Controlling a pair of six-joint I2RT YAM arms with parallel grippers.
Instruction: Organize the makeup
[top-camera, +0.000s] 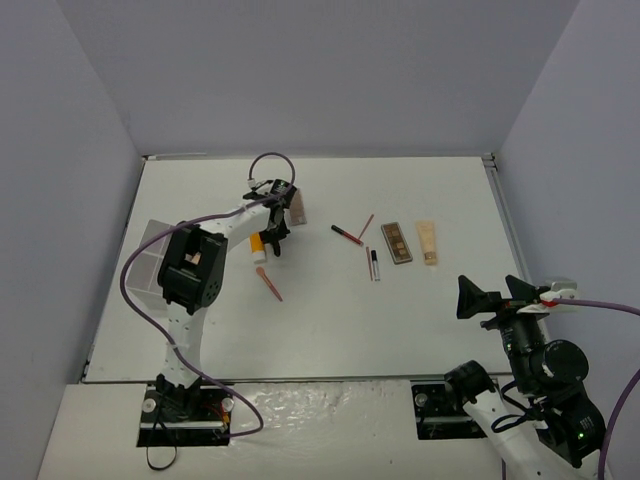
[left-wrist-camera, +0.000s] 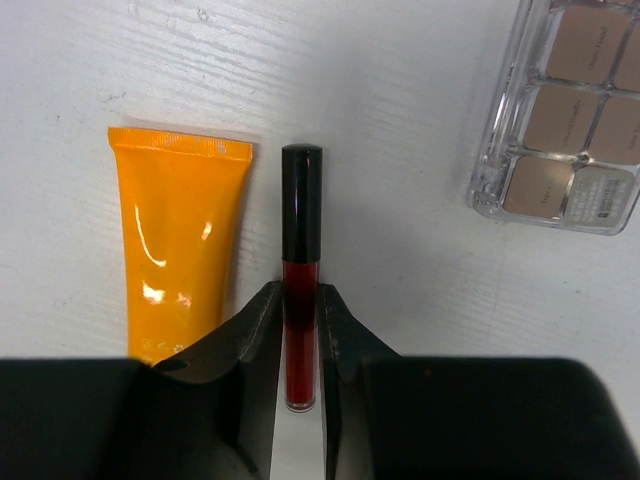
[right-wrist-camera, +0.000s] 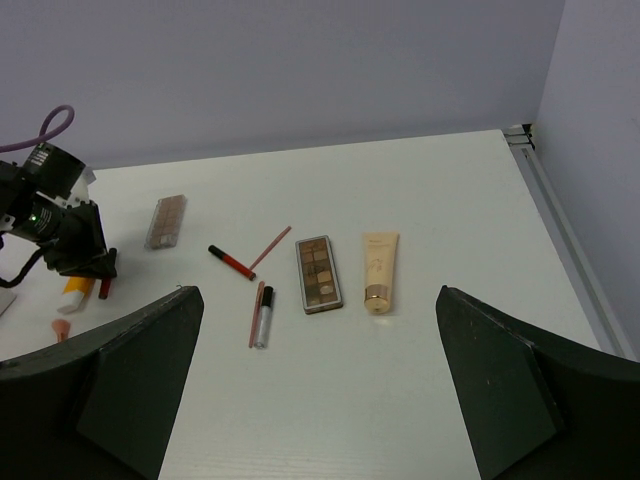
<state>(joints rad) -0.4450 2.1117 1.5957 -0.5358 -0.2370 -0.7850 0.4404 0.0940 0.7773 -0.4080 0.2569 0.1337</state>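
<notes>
My left gripper (left-wrist-camera: 299, 300) is low on the table, shut on a dark-red stick (left-wrist-camera: 300, 280) with a black cap. The stick lies right beside the orange tube (left-wrist-camera: 175, 250). A clear-cased brown palette (left-wrist-camera: 560, 120) lies just beyond. In the top view the left gripper (top-camera: 270, 243) is at the orange tube (top-camera: 258, 243). At mid-table lie a red stick (top-camera: 347, 234), a thin pink stick (top-camera: 366, 226), two more sticks (top-camera: 372, 263), the second brown palette (top-camera: 398, 242) and the beige tube (top-camera: 428, 243). My right gripper (top-camera: 495, 295) is open and empty, raised at the right.
The white translucent box (top-camera: 150, 260) sits at the table's left edge, partly behind the left arm. A small pink brush-like stick (top-camera: 270, 284) lies just in front of the left gripper. Grey walls enclose the table on three sides.
</notes>
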